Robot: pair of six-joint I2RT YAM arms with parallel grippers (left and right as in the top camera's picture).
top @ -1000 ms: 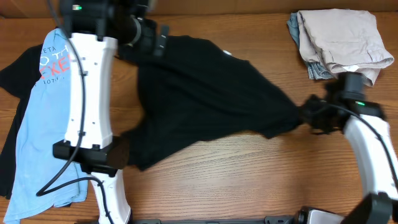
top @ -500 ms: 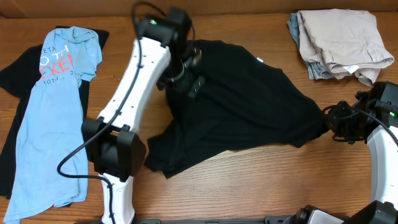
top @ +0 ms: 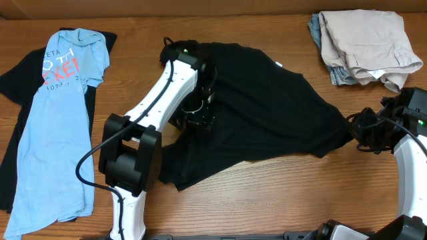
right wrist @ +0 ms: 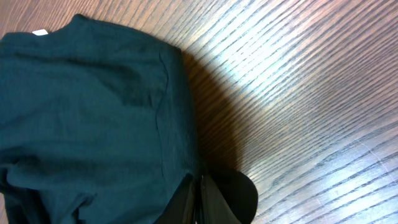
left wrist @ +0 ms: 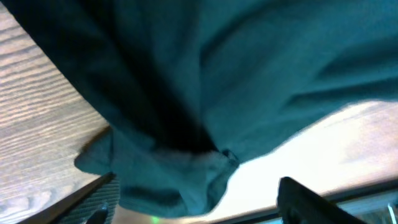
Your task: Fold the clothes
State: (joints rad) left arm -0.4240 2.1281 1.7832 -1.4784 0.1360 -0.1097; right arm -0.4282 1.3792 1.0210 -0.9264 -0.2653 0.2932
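Wood-grain table carries a large black T-shirt spread loosely across its middle, its small white label showing near the far edge. The left gripper is above the shirt's left part, near the rumpled hem; in the left wrist view its fingers stand wide apart with the dark cloth lying below them, not pinched. The right gripper is closed tight on the shirt's right corner, the fabric drawn to a point there. A light blue T-shirt with red-and-white lettering lies flat at the table's left on a dark garment. A pile of beige clothing sits at the far right corner.
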